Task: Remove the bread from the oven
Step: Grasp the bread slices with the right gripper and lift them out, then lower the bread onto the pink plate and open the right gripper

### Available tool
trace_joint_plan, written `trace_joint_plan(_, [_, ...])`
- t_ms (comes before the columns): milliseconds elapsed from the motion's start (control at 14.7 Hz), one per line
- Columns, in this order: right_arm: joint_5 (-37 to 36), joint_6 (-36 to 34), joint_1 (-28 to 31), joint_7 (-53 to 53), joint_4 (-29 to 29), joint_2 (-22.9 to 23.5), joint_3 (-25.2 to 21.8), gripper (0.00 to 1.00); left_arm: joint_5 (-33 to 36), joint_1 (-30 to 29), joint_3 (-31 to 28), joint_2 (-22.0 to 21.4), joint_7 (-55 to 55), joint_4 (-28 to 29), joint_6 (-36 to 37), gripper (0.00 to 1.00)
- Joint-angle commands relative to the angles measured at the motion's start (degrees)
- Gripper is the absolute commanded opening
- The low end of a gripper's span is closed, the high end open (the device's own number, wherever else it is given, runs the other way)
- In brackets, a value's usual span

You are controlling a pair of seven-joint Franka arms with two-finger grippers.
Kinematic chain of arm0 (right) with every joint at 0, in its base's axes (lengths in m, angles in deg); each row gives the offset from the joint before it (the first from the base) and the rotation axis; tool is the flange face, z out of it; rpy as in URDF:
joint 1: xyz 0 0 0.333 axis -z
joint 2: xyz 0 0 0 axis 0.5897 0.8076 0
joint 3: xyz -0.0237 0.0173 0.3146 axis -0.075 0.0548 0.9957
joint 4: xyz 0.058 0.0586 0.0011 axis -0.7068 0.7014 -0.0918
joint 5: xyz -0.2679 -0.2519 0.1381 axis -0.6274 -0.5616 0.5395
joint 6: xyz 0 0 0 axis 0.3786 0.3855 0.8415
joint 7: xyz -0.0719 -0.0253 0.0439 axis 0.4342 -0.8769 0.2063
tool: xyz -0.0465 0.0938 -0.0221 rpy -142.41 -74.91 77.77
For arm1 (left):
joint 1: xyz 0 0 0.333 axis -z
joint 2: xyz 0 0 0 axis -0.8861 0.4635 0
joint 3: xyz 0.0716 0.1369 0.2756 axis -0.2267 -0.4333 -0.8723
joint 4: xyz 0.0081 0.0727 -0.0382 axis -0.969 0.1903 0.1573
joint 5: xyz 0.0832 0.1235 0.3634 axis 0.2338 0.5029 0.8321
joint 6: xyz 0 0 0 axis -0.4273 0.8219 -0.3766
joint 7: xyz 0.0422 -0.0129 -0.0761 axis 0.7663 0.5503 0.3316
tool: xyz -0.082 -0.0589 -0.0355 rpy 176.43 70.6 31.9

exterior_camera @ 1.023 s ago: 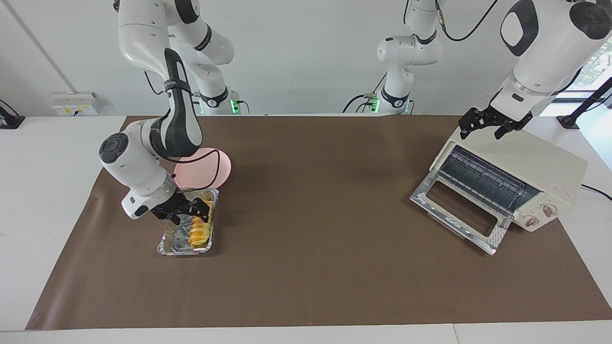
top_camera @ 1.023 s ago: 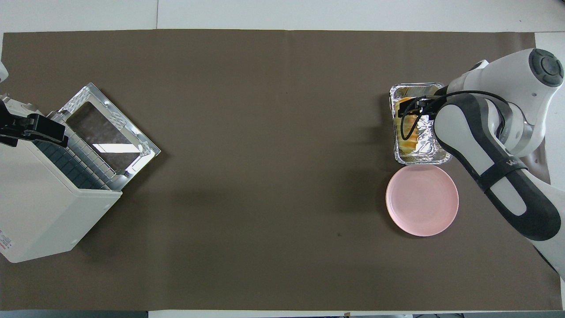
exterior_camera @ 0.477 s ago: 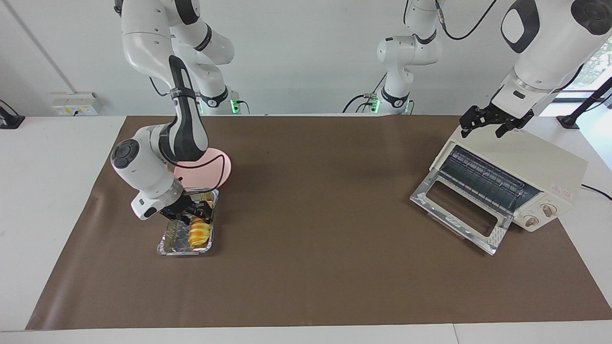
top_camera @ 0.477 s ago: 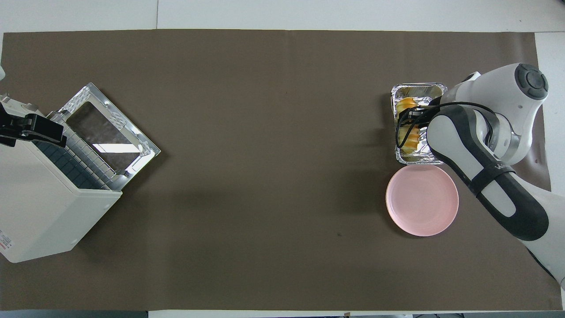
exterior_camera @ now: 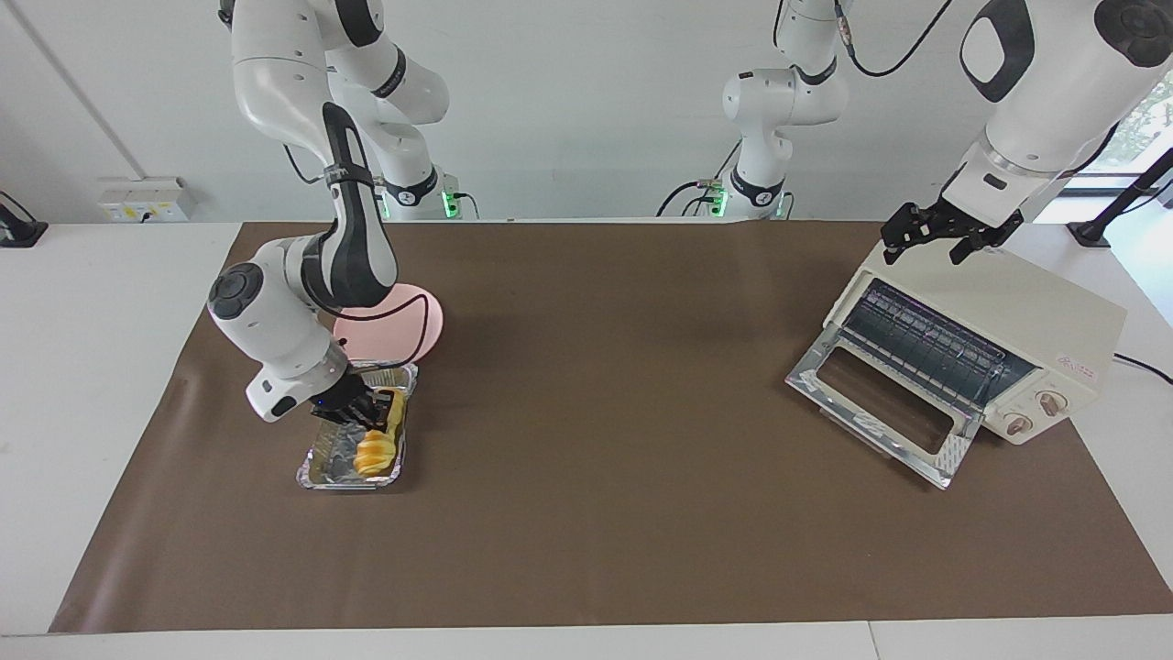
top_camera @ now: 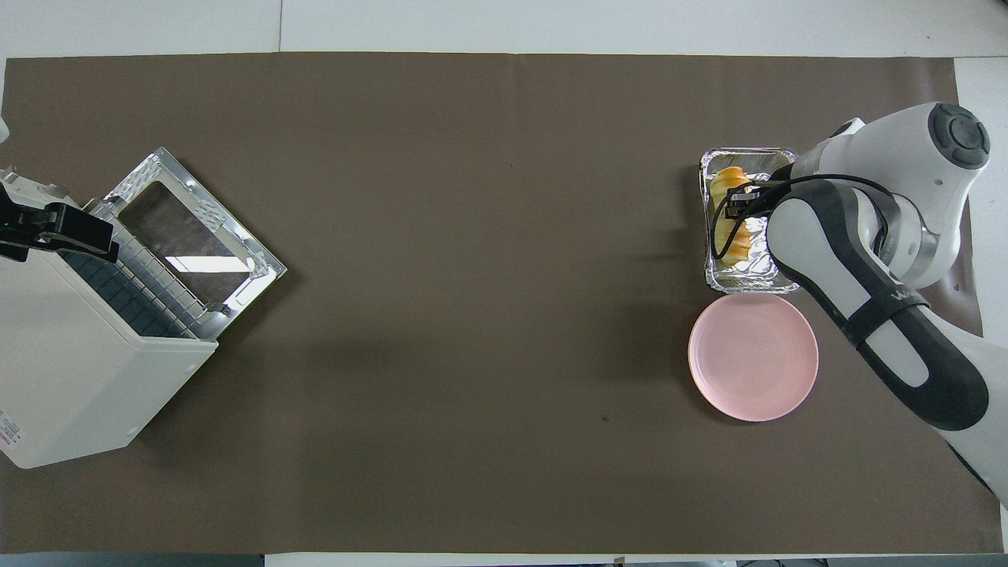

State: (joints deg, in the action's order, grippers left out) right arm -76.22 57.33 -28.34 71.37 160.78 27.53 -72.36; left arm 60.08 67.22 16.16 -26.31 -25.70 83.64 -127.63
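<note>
the right gripper (exterior_camera: 383, 410) reaches down into the foil tray (exterior_camera: 319, 466), pinching the bread (exterior_camera: 378, 444) that lies in it; the pink plate (exterior_camera: 403, 323) sits just past the tray, nearer the robots. the facing view shows the oven (exterior_camera: 971, 344) knobs and a small red label, unreadable. the left gripper (exterior_camera: 935, 229) waits, spread wide, over the oven top, door down.

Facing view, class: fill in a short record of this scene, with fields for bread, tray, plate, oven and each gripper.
bread: in the tray
tray: beside the plate, farther from the robots
plate: bare, at the right arm's end
oven: door down, rack bare
right gripper: shut on bread
left gripper: open, waiting over the oven
</note>
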Motion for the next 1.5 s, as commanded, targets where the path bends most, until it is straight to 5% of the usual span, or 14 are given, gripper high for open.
trace_joint_plan(0, [-0.71,-7.9,0.47,0.46,-3.93,-2.24,0.28,0.0,0.84,-0.26,0.05,-1.04,-0.44,1.04,-0.85,1.0])
trace_joint_plan(273, [-0.71,-18.43,0.29,-2.61,-2.79,-10.23,0.28,0.0,0.84,-0.26,0.05,-1.04,-0.44,1.04,-0.94,1.0])
trace_joint_plan(477, [-0.71,-25.23,-1.81,-8.5,3.33,-17.61,0.37,0.0,0.84,-0.26,0.05,-1.04,-0.44,1.04,-0.94,1.0])
trace_joint_plan(886, [-0.71,-16.56,-1.9,-8.43,24.96,-28.26,0.37,0.0,0.84,-0.26,0.05,-1.04,-0.44,1.04,-0.94,1.0])
trace_joint_plan(1432, [-5.1,-9.52,-1.82,-5.79,30.86,-29.15,0.37,0.0,0.84,-0.26,0.05,-1.04,-0.44,1.04,-0.94,1.0])
